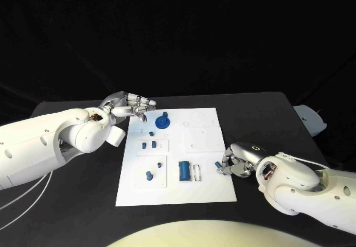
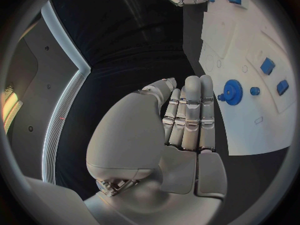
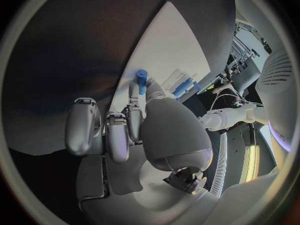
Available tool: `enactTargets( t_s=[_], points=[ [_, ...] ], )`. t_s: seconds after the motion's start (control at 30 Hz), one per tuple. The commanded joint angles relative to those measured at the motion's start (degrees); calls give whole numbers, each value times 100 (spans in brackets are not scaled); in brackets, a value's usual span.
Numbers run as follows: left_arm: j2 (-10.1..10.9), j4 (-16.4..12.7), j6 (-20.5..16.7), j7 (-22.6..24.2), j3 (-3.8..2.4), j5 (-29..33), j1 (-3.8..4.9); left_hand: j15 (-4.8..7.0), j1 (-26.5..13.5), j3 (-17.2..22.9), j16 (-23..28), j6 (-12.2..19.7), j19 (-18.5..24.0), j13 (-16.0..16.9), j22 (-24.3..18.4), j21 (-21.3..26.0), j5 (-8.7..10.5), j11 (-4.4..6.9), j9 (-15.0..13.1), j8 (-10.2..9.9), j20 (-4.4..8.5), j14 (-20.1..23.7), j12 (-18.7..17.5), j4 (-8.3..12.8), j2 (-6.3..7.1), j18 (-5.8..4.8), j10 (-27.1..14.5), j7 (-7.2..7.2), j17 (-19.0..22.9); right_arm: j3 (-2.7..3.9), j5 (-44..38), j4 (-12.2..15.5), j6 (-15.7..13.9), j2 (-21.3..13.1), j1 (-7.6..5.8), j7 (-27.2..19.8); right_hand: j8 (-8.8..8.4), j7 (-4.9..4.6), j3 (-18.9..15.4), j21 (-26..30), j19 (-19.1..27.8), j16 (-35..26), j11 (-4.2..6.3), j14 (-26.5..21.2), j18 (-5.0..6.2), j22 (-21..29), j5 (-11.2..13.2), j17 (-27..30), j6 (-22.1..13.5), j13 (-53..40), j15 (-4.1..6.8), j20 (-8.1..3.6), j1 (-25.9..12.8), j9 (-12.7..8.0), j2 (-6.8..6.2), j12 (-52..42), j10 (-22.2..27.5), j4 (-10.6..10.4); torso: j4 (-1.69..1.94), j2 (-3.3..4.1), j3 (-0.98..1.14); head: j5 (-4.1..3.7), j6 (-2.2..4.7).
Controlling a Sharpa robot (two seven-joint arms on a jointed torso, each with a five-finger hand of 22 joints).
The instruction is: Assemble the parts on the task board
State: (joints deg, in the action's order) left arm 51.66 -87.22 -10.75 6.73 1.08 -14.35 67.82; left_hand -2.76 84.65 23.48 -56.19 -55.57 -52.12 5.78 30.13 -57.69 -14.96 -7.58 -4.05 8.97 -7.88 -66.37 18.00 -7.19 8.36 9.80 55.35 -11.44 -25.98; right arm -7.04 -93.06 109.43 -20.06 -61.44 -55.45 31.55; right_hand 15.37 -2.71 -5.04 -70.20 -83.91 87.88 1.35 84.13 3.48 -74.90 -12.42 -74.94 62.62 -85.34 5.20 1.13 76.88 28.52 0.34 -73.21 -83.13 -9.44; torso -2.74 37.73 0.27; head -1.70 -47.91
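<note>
Parts are lying scattered over the task board (image 1: 208, 190), the white plate sitting mid-table on the black table (image 1: 267, 108). I am seeing a small blue peg (image 3: 142, 78) being pinched at the fingertips of my right hand (image 1: 236, 163), which is hovering just off the board's right edge, near its lower half; in the head view the peg (image 1: 219, 165) is showing as a small blue bit just beside the board's edge. I am reading the rest of that hand's fingers as curled in around it, though the wrist view is too crowded for me to be sure how each one is lying.

A blue gear (image 1: 162, 122) is sitting on the board's upper left area, and my left hand (image 1: 130, 106) is hanging just beside it, over the board's top left corner. That hand is holding nothing; its fingers (image 2: 192, 110) are lying straight and close together, pointing toward the gear (image 2: 232, 92), near it but apart from it.

Lower on the board a blue cylinder (image 1: 183, 171) is lying lengthwise, with smaller blue pieces (image 1: 148, 145) resting to its upper left.
</note>
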Motion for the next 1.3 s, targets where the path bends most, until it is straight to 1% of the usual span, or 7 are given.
enactTargets(
  t_s=[0.03, 0.27, 0.5, 0.57, 0.8, 1.0, 1.3],
  points=[
    [-8, -18, 98, -22, -4, 82, 3, -7, -65, 8, -18, 33, -13, 7, -7, 18, 9, -12, -4, 29, -11, 32, 23, -36, -10, 80, -51, -9, 8, -63, -363, -44, 642, 24, 81, 160, -38, 17, 99, 18, -119, -20, 30, 473, -6, -1049, 142, -986, 44, 736, -15, 20, 180, -49, 43, 47, -27, 42, -2, -5, 1, -6, -8],
    [-9, -25, 92, -41, -4, 87, 4, -7, -66, 8, -18, 36, -13, 7, -8, 19, 9, -12, -3, 29, -11, 33, 25, -37, -9, 81, -55, -9, 9, -63, -581, -47, 702, 75, 87, 199, -92, 5, 227, 91, -102, -36, 23, 466, 5, -1034, 60, -954, 29, 790, -19, 23, 297, -71, -32, 137, 21, 132, 0, -3, 4, 3, -13],
    [1, -41, 84, -55, -4, 88, 5, -7, -66, 8, -18, 37, -13, 7, -8, 19, 9, -12, -3, 29, -11, 33, 25, -37, -9, 81, -55, -9, 9, -63, -659, -50, 746, 170, 88, 214, -228, -42, 761, 149, -89, -36, 1, 468, 13, -1026, -1342, -970, 13, 943, -39, 28, 568, -137, -154, 381, 159, 334, 6, 0, 5, 32, -88],
    [0, -40, 82, -56, -4, 88, 5, -7, -66, 8, -18, 37, -13, 7, -8, 19, 9, -12, -3, 29, -11, 33, 25, -37, -9, 81, -55, -9, 9, -63, -664, -50, 752, 192, 88, 217, -239, -59, 1038, 141, -93, -29, -8, 471, 10, -1031, -1498, -986, 15, 951, -46, 33, 566, -125, -230, 393, 163, 368, 0, -3, 2, 40, -110],
    [-8, -39, 79, -58, -4, 88, 5, -7, -66, 8, -18, 37, -13, 7, -8, 19, 9, -12, -3, 29, -11, 33, 25, -37, -9, 81, -55, -9, 9, -63, -673, -50, 717, 223, 88, 234, -238, -58, 1821, 140, -99, -27, -16, 474, 8, -1036, -1466, -1000, 11, 966, -56, 51, 270, -45, -508, 398, 138, 395, -4, -2, 1, 55, -112],
    [-14, -37, 79, -57, -4, 88, 5, -7, -66, 8, -18, 37, -13, 7, -8, 19, 9, -12, -3, 29, -11, 33, 25, -37, -9, 81, -55, -9, 9, -62, -658, 20, 390, 195, 85, 245, -162, -61, 2377, -30, -148, 12, -9, 493, -19, -1076, -1933, -1084, 8, 888, -53, 45, 19, 95, -667, 276, 71, 454, -4, -2, 6, 48, -70],
    [-27, -40, 78, -62, -3, 88, 5, -7, -59, 14, -19, 44, -14, 6, -11, 22, 6, -11, -2, 33, -11, 35, 33, -35, -13, 82, -66, -7, 11, -55, -442, 267, -81, 133, -32, 235, -74, -14, 2608, -147, -180, 37, 13, 505, -38, -1101, -1826, -1136, 13, 780, -30, 33, -260, 234, -780, 109, -16, 443, -2, -1, 6, 20, -28]
  ],
)
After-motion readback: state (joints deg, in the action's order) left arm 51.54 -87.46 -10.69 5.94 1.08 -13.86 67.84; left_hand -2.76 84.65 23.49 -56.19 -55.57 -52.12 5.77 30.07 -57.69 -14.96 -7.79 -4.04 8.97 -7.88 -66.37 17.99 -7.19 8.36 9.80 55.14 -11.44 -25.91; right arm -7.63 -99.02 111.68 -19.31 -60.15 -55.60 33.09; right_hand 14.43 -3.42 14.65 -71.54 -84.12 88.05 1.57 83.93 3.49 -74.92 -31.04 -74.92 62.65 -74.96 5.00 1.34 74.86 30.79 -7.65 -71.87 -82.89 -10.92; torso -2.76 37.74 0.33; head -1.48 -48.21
